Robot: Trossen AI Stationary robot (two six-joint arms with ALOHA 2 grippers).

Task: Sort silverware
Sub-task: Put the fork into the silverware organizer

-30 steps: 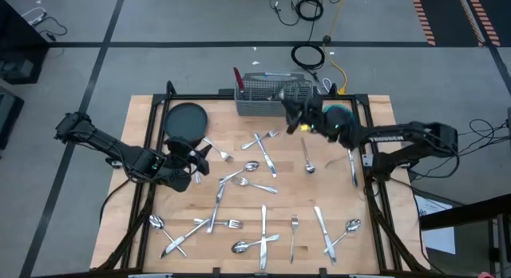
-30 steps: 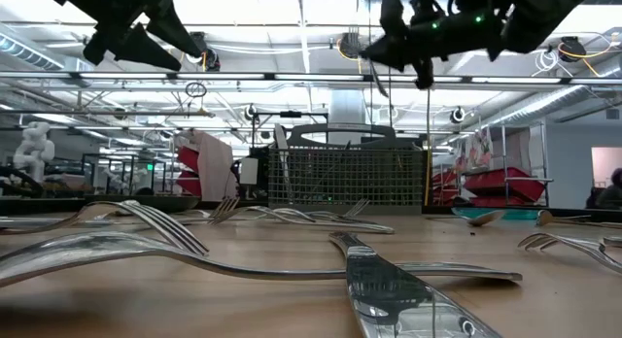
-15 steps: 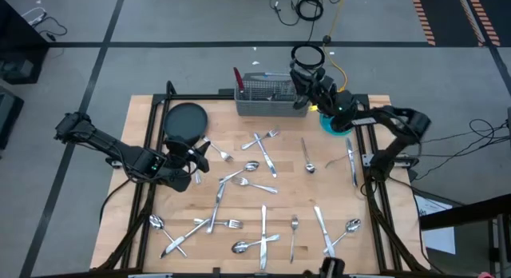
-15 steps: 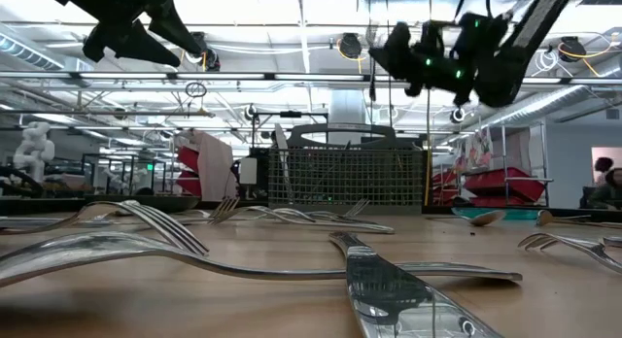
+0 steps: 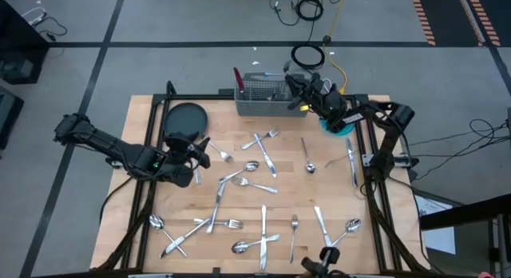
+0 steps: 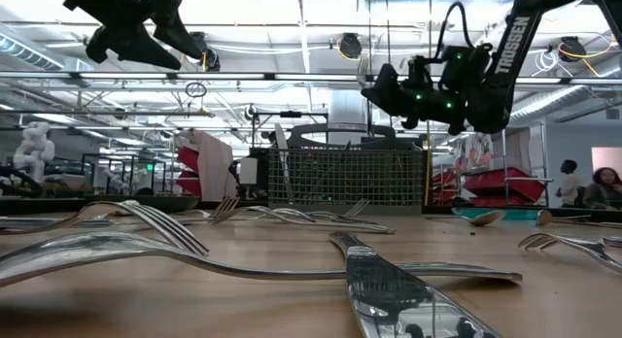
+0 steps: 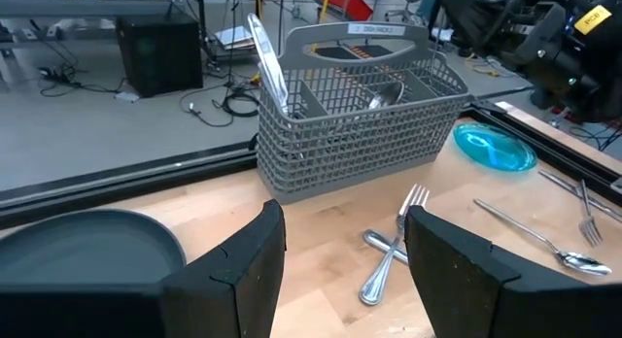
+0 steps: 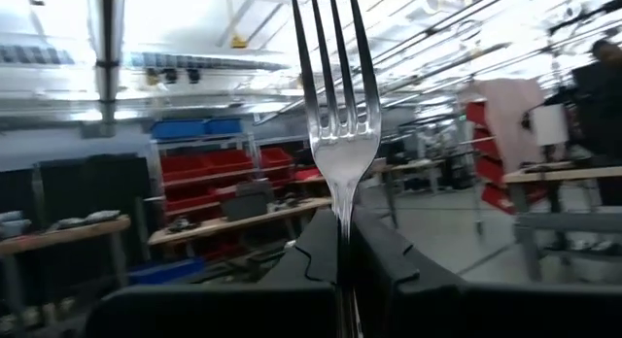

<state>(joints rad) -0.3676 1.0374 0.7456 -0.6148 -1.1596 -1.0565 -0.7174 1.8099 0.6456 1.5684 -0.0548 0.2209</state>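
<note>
Table: pale wooden top (image 5: 375,110) framed by dark rails, scattered all over with cutlery.
Room: grey floor with cables beyond the table's 12 o'clock edge; in the low view, red bins on shelving, ceiling lights, and a person (image 6: 567,182) far off at 3 o'clock.
Caddy: grey wire-mesh caddy (image 5: 267,97) at the table's 12 o'clock edge; dark plate (image 5: 185,118) at 10 o'clock, blue dish (image 5: 339,122) at 2 o'clock.
Silverware: shiny silverware (image 5: 263,227) lies loose, crossed and overlapping, from centre down to 6 o'clock.
Fork: one bright four-tined fork (image 8: 333,105) stands tines-up, pinched by its handle.
Right gripper: right gripper (image 5: 291,81) clamped on that fork, high over the caddy's 3 o'clock end.
Left gripper: left gripper (image 5: 200,152) hangs at 9 o'clock near the plate, fingers (image 7: 243,270) half open and holding nothing.
</note>
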